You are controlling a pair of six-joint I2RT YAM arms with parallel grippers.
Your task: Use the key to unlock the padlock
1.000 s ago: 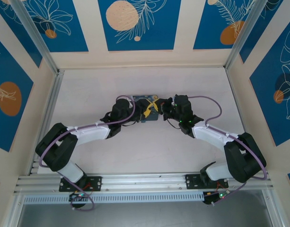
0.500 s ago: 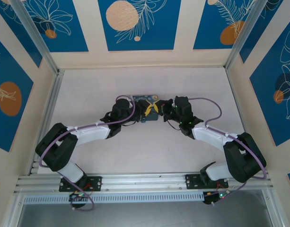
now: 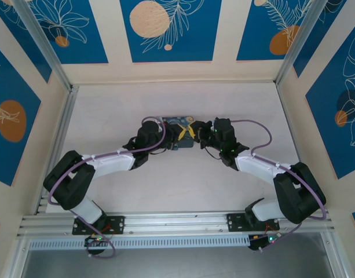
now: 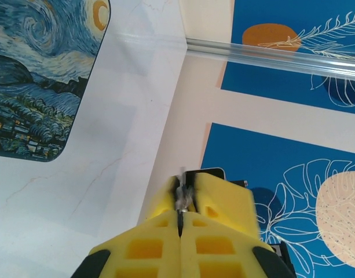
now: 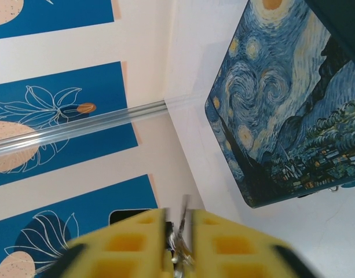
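Both grippers meet above the painted box [image 3: 176,122]. In the left wrist view my left gripper [image 4: 180,194] has its yellow fingers [image 4: 220,200] pressed together on a tiny silvery metal piece, the padlock [image 4: 181,196], pinched at the tips. My right gripper [image 5: 178,229] is opening, letting go of the key [image 5: 183,213], a thin dark grey sliver that stands up between its yellow fingers [image 5: 218,237], slightly blurred. From above, the left gripper [image 3: 178,134] and the right gripper [image 3: 194,131] nearly touch tip to tip, and the lock and key are too small to make out there.
The dark-blue-and-yellow painted box lies flat on the pale table [image 3: 183,179], at upper left for the left wrist [image 4: 32,87] and at right for the right wrist [image 5: 287,116]. Aluminium rails [image 3: 55,133] and blue patterned walls [image 3: 168,29] enclose the table.
The two grippers stayed in place over the box. The left one has closed, and the right one is opening.
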